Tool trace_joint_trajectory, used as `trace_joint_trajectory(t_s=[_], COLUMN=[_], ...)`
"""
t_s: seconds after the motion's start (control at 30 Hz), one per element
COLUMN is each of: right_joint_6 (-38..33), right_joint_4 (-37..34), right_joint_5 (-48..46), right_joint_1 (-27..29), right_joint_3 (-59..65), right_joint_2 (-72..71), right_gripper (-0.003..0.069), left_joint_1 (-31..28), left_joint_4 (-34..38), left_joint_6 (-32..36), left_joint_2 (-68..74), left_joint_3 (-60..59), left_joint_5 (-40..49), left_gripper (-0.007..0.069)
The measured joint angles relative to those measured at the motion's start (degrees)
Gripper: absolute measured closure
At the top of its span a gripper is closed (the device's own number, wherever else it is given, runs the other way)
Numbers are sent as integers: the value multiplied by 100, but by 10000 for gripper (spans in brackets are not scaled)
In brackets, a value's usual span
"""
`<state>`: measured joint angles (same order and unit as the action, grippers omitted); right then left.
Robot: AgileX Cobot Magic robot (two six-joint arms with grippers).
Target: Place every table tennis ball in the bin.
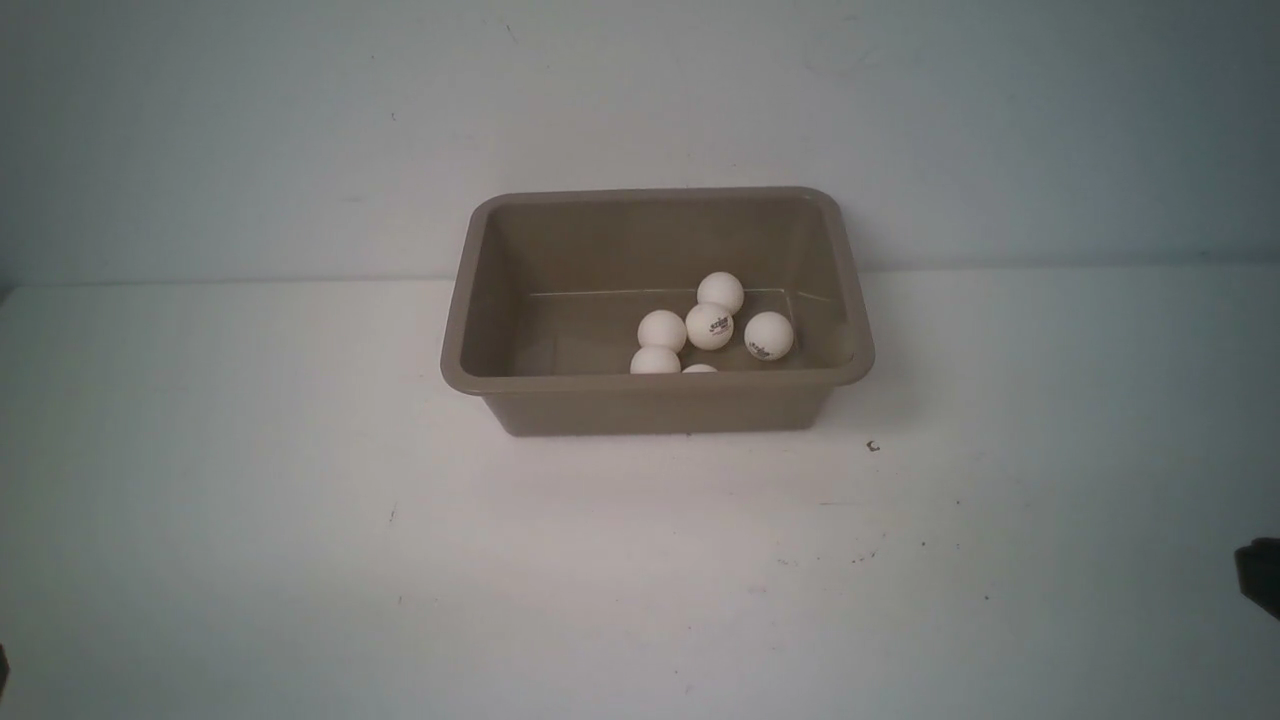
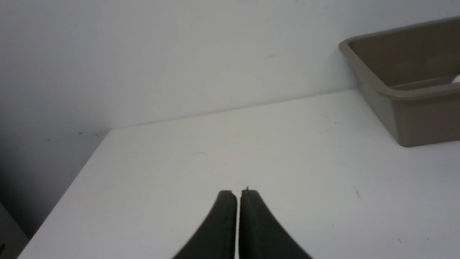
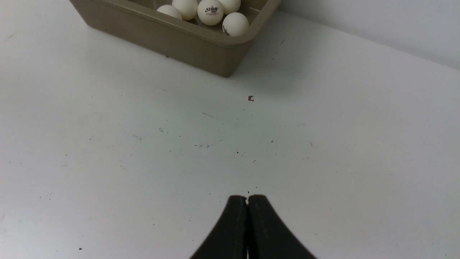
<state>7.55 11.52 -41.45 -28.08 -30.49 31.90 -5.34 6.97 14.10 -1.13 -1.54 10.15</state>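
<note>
The taupe bin (image 1: 655, 385) stands at the middle back of the white table. Several off-white table tennis balls (image 1: 709, 326) lie together inside it, toward its near right part; one is mostly hidden behind the near wall. The bin also shows in the left wrist view (image 2: 413, 94) and in the right wrist view (image 3: 187, 34), where the balls (image 3: 210, 11) show too. My left gripper (image 2: 238, 193) is shut and empty over bare table left of the bin. My right gripper (image 3: 247, 198) is shut and empty over bare table, well short of the bin's corner.
The white table (image 1: 300, 560) meets a pale wall just behind the bin. Its left edge and back corner show in the left wrist view (image 2: 104, 135). A small dark speck (image 1: 873, 447) lies right of the bin. A dark arm part (image 1: 1260, 575) shows at the right edge.
</note>
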Motion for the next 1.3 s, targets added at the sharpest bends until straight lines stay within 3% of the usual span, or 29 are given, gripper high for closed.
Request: trace_joint_trajectory(t_s=[0.17,0.37,1.0,1.13,1.2,1.3], right_joint_6=[0,0,12,12,17,17], right_joint_4=[0,0,-7,-155,-323,-338], right_joint_5=[0,0,-19,-14,0,108], right_joint_1=[0,0,26,809,1886,2713], right_joint_3=[0,0,6,6,6,6], right_joint_2=[0,0,-67,-143,-212,-373], right_gripper=[671,671,670,670,670,670], left_joint_1=[-147,-193,-193,-193,-193,-193], left_joint_4=[11,36,36,36,36,36], left_joint_6=[-47,-142,-180,-180,-180,-180], left_joint_2=[0,0,0,0,0,0], left_joint_3=[-5,-5,0,0,0,0], left_joint_5=[143,1122,1181,1186,1186,1186], left_gripper=[629,629,629,629,629,629])
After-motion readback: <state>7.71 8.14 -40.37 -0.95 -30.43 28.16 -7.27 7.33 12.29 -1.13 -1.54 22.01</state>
